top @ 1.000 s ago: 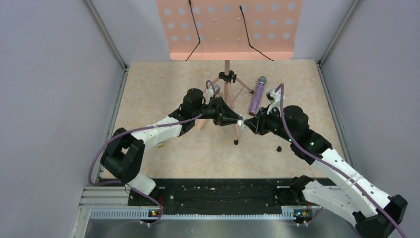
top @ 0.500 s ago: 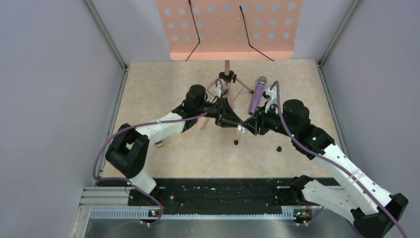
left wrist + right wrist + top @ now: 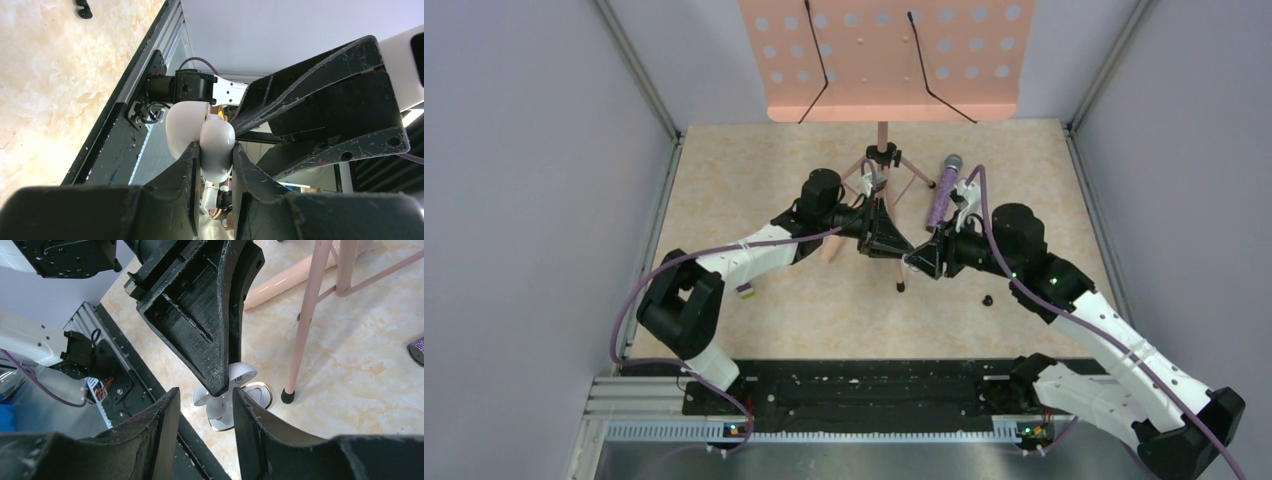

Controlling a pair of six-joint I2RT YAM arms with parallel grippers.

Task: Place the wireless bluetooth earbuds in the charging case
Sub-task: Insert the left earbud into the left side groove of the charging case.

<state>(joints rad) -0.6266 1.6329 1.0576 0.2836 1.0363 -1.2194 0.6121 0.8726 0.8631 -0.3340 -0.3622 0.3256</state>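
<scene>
Insertion looks partway done. The left gripper (image 3: pixel 214 150) is clenched on the open white, gold-rimmed charging case (image 3: pixel 250 392), held up between the two arms. What looks like a white earbud (image 3: pixel 218 410) sits in it, and the right gripper (image 3: pixel 204 400) stands parted, gripping nothing. I can't spot a second bud.

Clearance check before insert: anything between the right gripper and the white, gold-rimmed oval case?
Only the left gripper itself: one of its black fingers, shut on the white, gold-rimmed oval charging case, covers the case's top in the right wrist view. Its lower part shows straight through the open right gripper's gap; nothing else visible between.
</scene>
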